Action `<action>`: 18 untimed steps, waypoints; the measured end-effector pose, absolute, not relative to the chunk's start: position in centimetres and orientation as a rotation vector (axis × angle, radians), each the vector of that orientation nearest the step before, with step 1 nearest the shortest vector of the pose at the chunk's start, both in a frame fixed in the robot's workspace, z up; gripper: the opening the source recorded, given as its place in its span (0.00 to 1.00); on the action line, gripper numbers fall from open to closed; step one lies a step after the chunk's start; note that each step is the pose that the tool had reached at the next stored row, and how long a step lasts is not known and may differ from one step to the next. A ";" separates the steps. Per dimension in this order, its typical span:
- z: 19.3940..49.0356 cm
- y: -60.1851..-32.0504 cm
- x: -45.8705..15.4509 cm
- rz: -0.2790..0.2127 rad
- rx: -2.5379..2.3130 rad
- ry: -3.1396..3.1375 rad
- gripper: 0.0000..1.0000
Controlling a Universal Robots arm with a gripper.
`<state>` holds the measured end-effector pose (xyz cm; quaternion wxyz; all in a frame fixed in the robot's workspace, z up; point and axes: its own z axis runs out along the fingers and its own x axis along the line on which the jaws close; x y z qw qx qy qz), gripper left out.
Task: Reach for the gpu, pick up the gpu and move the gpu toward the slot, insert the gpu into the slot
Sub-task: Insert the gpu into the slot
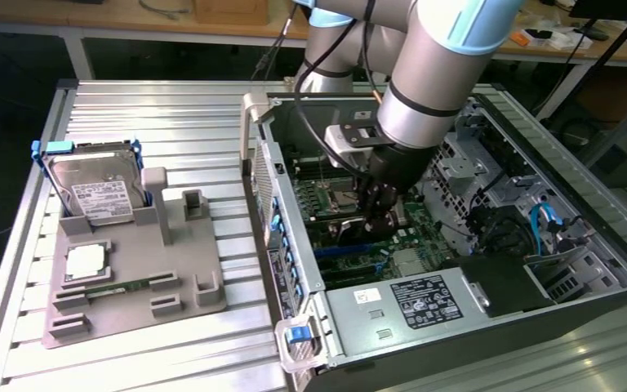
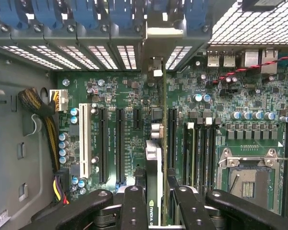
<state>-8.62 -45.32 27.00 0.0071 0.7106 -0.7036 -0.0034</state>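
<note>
Gripper (image 1: pixel 379 214) sits low inside the open computer case (image 1: pixel 264 175), its fingers (image 2: pixel 134 206) clenched on the gpu (image 2: pixel 152 163). The card hangs edge-on over the motherboard (image 2: pixel 221 96), between the long black sockets. A blue slot (image 1: pixel 349 250) lies just below the gripper; whether the card touches it, I cannot tell. A hard drive (image 1: pixel 95 192) stands in a grey holder (image 1: pixel 183 269) well apart, at the exterior view's left.
</note>
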 end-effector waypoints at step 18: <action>27.0 -45.3 -9.2 -0.010 2.222 -2.201 0.27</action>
